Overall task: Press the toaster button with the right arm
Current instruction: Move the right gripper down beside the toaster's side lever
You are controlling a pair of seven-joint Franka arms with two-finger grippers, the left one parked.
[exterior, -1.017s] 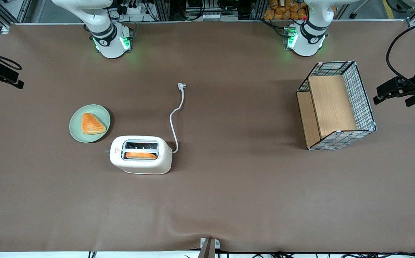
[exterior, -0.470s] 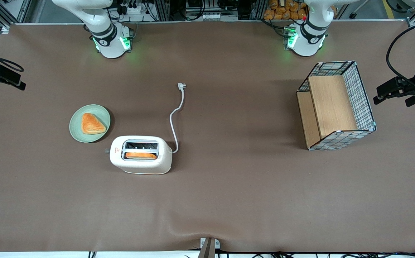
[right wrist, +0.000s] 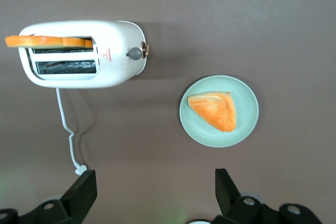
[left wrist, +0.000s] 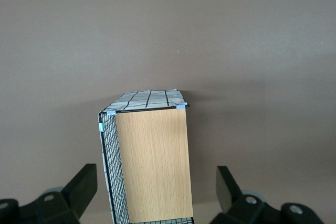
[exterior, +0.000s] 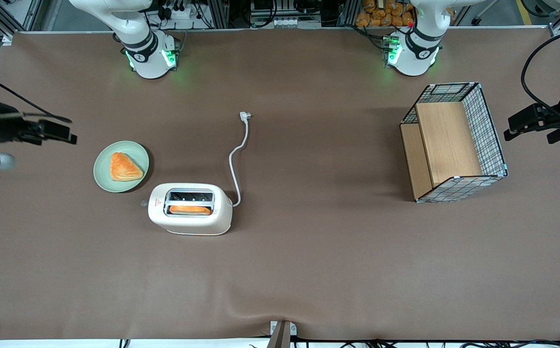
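The cream-white toaster (exterior: pixel 190 209) stands on the brown table with an orange toast slice (exterior: pixel 190 210) in the slot nearer the front camera. Its small grey button (exterior: pixel 144 204) sticks out of the narrow end facing the working arm's end of the table. My right gripper (exterior: pixel 60 133) hovers over the table at that end, beside the plate and farther from the front camera than the toaster, well apart from the button. In the right wrist view the gripper (right wrist: pixel 155 190) is open and empty, with the toaster (right wrist: pixel 84 53) and its button (right wrist: pixel 134 53) in sight.
A pale green plate (exterior: pixel 103 179) with a triangular orange pastry (exterior: pixel 124 167) lies between the gripper and the toaster. The white cord (exterior: pixel 234 159) runs to a plug (exterior: pixel 245 115). A wire-and-wood basket (exterior: pixel 453 142) stands toward the parked arm's end.
My right gripper has moved in from the table's edge over the table toward the plate and toaster, and a little nearer the front camera. The toaster and plate have not moved.
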